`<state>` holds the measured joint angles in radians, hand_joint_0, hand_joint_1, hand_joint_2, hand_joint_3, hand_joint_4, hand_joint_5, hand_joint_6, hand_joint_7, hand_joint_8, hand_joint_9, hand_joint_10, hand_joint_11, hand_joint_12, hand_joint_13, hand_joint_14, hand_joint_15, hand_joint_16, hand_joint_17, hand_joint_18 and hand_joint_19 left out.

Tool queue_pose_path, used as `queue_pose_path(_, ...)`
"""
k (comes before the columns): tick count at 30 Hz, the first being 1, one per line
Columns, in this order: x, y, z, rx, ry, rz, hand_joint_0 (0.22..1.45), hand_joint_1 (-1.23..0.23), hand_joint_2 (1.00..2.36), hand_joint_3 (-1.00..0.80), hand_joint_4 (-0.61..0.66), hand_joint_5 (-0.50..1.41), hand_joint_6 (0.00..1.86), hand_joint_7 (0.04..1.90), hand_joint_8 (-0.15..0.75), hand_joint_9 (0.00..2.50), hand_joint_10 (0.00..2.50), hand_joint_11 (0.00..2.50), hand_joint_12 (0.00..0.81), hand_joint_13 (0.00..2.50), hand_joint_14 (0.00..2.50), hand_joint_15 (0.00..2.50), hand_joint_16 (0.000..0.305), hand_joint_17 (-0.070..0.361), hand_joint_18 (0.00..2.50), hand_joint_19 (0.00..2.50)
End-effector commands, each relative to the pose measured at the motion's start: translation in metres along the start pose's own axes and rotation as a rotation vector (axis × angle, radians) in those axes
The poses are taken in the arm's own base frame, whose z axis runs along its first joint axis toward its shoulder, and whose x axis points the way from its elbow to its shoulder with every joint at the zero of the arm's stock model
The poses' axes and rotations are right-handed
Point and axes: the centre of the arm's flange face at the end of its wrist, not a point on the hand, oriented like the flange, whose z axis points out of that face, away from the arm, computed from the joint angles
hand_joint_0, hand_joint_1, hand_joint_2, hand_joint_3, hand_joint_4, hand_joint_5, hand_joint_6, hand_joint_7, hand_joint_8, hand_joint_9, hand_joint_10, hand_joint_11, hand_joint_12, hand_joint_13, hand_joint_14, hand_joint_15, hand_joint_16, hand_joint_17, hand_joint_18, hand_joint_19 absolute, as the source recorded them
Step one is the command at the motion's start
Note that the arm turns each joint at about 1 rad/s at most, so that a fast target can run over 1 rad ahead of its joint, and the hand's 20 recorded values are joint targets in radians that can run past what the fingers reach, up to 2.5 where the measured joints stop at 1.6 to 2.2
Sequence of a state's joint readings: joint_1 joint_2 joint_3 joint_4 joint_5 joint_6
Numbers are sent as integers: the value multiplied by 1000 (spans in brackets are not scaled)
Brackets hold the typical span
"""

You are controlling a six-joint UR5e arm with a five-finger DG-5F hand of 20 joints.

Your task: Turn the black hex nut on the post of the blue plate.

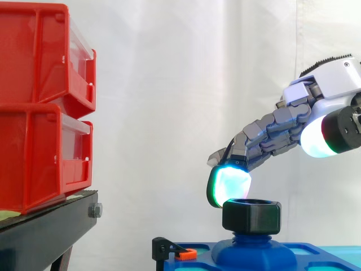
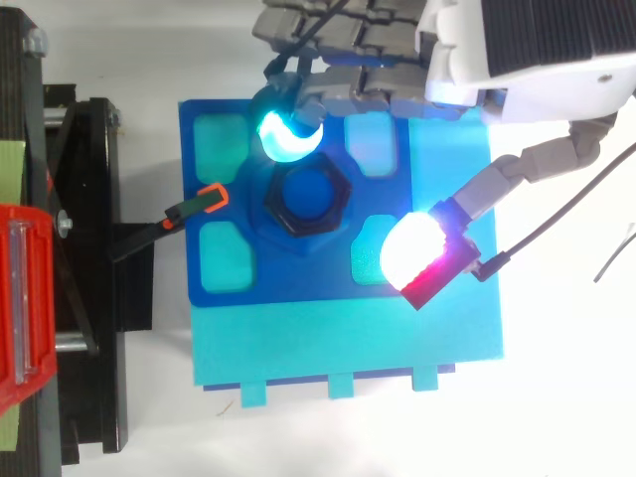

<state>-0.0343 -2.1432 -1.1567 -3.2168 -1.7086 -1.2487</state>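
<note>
Two red bins (image 1: 34,152) sit stacked on the black stand (image 1: 45,231) at the left of the side view; their clear fronts do not show what is inside. Low and right of centre, the black hex nut (image 2: 303,199) sits on the post at the middle of the blue plate (image 2: 229,288), among shallow cyan pockets. The hand (image 1: 271,135) reaches in from the upper right with its fingers spread wide, holding nothing. A cyan fingertip (image 2: 286,139) is just beside the nut's upper-left edge, and the white-and-red thumb pad (image 2: 412,248) lies apart at lower right. An orange-tipped clamp (image 2: 199,204) meets the plate's left edge. Open room lies between stand and plate.
</note>
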Motion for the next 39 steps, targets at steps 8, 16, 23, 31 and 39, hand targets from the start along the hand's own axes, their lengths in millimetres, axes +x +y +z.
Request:
queue_pose_path(8, -22, 7, -19, 11, -9, -17, 409, -313, 1000, -500, 304, -231, 503, 878, 285, 0, 0, 0, 414, 0, 0, 0, 61, 137, 0, 231)
queue_pose_path(16, -27, 10, -23, 18, -2, -1, 407, -309, 1000, -500, 304, -231, 503, 878, 287, 0, 0, 0, 416, 0, 0, 0, 61, 137, 0, 236)
queue_pose_path(23, -40, 15, -8, -5, -136, 36, 396, -325, 1000, -500, 302, -232, 503, 871, 295, 0, 0, 0, 421, 0, 0, 0, 62, 140, 0, 252)
queue_pose_path(31, -37, 21, 1, -32, -169, 62, 393, -668, 1000, -500, 177, -286, 503, 793, 260, 0, 0, 0, 411, 0, 0, 0, 61, 137, 0, 249)
queue_pose_path(39, -17, 32, 11, -51, -201, 58, 424, -806, 1000, -500, 87, -300, 502, 751, 221, 0, 0, 0, 391, 0, 1, 0, 56, 127, 0, 251)
